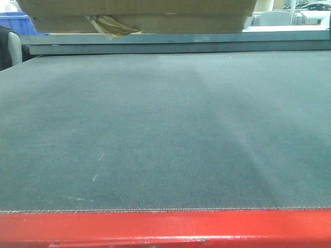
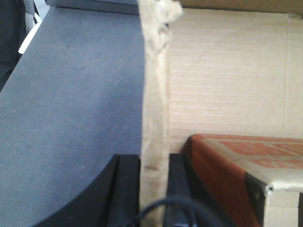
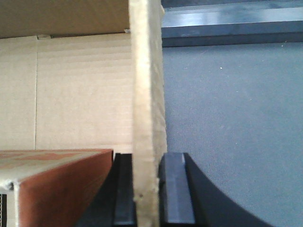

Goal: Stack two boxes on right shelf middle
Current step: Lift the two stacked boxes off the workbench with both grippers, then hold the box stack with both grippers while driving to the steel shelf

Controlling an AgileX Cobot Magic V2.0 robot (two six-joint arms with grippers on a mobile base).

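Brown corrugated cardboard held up above the dark grey, red-beamed surface (image 1: pixel 165 129): wide cardboard box (image 1: pixel 139 6) with ragged tan tape strip (image 1: pixel 108 26), before a grey metal shelf rail (image 1: pixel 181 44). Left gripper (image 2: pixel 154 163) pinching an upright cardboard wall (image 2: pixel 155 94); right gripper (image 3: pixel 148 161) clamped on the opposite wall (image 3: pixel 147 85). Red-printed carton (image 2: pixel 236 156) beside both walls. Blue plastic bin (image 1: pixel 18 21) at far left.
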